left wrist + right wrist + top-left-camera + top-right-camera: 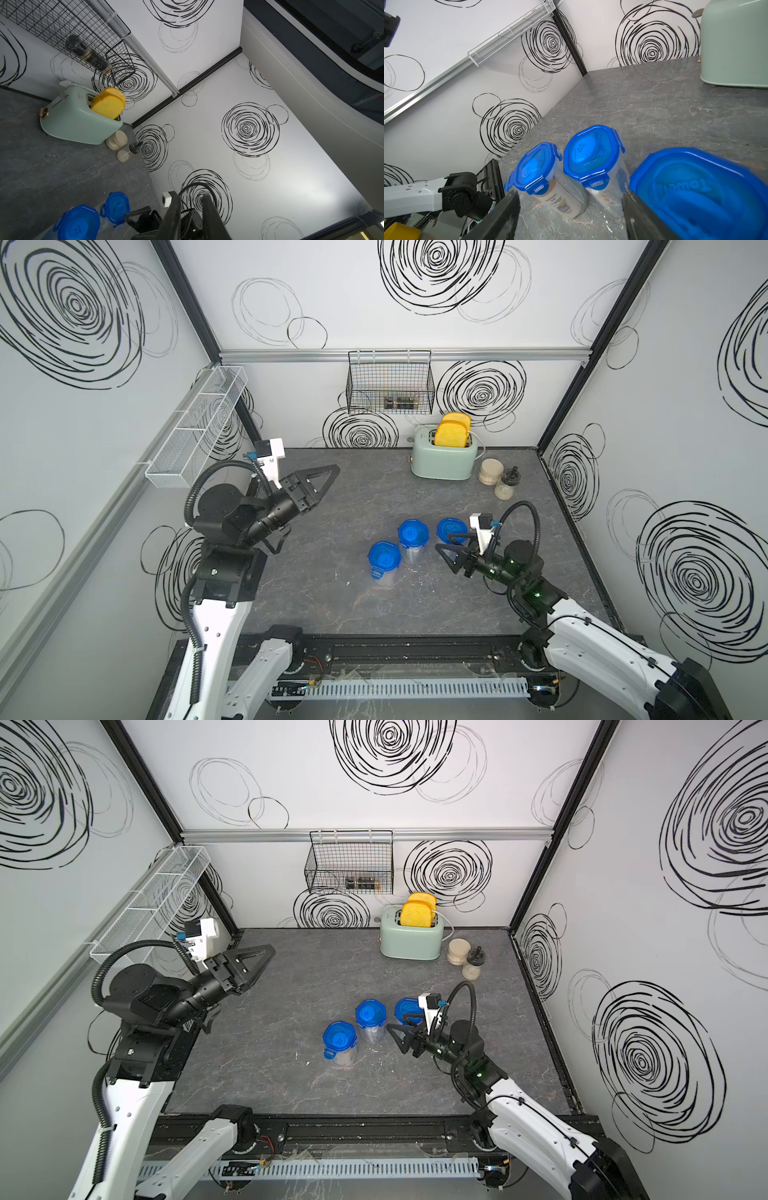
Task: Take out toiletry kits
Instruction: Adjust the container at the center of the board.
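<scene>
Toiletry kits (560, 199) sit shut inside three clear jars (412, 553) with blue lids (384, 560), grouped near the middle of the tabletop (332, 593). In both top views the lids hide the contents. The right wrist view shows a cream bottle (563, 204) through one wall and pale contents through another; the rest is blurred. Right claw (444, 558), spread and empty, hangs just beside the rightmost jar (449, 529), partly covering it. Left claw (330, 472), raised at far left, is slightly parted and holds nothing.

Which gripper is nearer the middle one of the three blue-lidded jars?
Right. The right gripper sits close beside the middle jar, jaws open. The left gripper hangs well away on the jar's opposite side.
</scene>
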Action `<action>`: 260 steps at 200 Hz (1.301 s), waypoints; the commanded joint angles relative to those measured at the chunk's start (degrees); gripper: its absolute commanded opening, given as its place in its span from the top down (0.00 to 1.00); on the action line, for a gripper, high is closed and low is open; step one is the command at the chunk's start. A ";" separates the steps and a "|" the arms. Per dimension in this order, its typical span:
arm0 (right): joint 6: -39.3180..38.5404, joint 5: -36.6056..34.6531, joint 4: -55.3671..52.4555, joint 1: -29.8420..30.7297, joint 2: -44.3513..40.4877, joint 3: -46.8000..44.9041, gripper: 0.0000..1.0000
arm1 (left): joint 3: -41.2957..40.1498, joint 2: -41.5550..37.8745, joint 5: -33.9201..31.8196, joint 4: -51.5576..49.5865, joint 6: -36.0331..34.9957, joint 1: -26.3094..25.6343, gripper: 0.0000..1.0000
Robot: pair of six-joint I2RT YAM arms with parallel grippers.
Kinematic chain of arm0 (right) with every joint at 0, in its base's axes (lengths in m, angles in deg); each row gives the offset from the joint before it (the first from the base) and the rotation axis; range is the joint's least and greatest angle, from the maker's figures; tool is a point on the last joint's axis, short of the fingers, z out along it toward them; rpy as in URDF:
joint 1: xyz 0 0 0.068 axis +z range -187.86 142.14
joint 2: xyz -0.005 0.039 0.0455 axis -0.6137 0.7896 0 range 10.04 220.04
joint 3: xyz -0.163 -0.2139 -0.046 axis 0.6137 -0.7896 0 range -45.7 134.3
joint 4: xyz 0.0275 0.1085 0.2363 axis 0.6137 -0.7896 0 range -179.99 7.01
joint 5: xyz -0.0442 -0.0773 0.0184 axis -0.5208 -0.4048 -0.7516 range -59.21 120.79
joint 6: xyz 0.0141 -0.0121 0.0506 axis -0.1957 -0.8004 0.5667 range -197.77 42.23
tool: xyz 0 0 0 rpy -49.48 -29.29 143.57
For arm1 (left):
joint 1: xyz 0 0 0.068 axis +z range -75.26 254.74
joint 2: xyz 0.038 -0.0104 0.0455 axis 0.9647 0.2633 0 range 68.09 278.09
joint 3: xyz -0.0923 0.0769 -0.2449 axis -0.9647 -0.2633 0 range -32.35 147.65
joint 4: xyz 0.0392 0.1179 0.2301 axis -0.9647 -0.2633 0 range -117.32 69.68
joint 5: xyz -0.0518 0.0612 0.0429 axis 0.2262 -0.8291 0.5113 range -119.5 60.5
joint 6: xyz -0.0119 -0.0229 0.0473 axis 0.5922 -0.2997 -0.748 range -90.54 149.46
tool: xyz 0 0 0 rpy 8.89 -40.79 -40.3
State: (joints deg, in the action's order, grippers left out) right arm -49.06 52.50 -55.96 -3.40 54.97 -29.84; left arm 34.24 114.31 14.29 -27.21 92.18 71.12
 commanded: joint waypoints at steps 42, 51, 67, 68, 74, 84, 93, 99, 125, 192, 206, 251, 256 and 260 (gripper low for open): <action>-0.10 4.07 -4.13 -0.11 2.47 5.02 0.22 | -10.61 -0.19 0.94 -3.58 -9.94 1.64 0.62; -0.14 6.54 -4.15 -0.08 3.00 5.53 0.23 | -12.30 0.88 0.38 -6.44 -12.52 0.85 0.62; -0.19 11.09 -2.50 0.31 4.71 5.54 0.25 | -14.81 2.27 -1.72 -10.51 -16.74 -0.58 0.60; -0.12 11.39 -2.46 0.37 4.85 5.57 0.25 | -15.04 2.33 -1.88 -10.64 -16.92 -0.68 0.59; 0.47 12.33 -2.37 0.81 5.79 5.76 0.25 | -16.05 2.73 -2.73 -11.59 -17.82 -1.37 0.57; 1.30 13.07 -2.94 1.86 7.61 6.45 0.26 | -17.61 3.36 -3.66 -12.21 -18.77 -2.66 0.55; 1.52 12.95 -3.70 3.42 9.43 7.26 0.27 | -18.82 3.81 -4.35 -12.66 -19.27 -3.72 0.53; 1.53 12.53 -4.03 4.61 10.76 7.90 0.27 | -19.62 4.01 -4.99 -12.38 -19.34 -4.43 0.52; 1.56 9.70 -5.13 10.71 16.58 11.87 0.28 | -23.24 4.90 -5.68 -9.13 -17.56 -7.82 0.50; 3.35 4.62 -8.48 15.64 27.41 19.29 0.29 | -24.58 9.68 -9.34 -11.69 -20.10 -13.78 0.46; 3.72 4.13 -8.40 15.88 28.39 19.81 0.29 | -24.81 9.81 -9.87 -12.77 -20.77 -13.83 0.46; 3.88 4.86 -8.57 16.42 30.13 20.49 0.29 | -26.57 9.49 -9.68 -13.94 -21.96 -15.06 0.45; 3.90 4.91 -8.62 16.50 30.13 20.42 0.29 | -26.62 9.57 -9.64 -14.37 -22.31 -15.23 0.45; 3.90 4.99 -8.61 16.60 30.15 20.29 0.29 | -26.60 9.69 -9.68 -14.73 -22.75 -15.30 0.45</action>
State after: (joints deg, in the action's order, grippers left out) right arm -45.74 57.35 -63.81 12.36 84.67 -10.81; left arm 8.34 124.12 5.09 -40.68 72.01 56.52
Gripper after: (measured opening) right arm 0.712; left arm 0.548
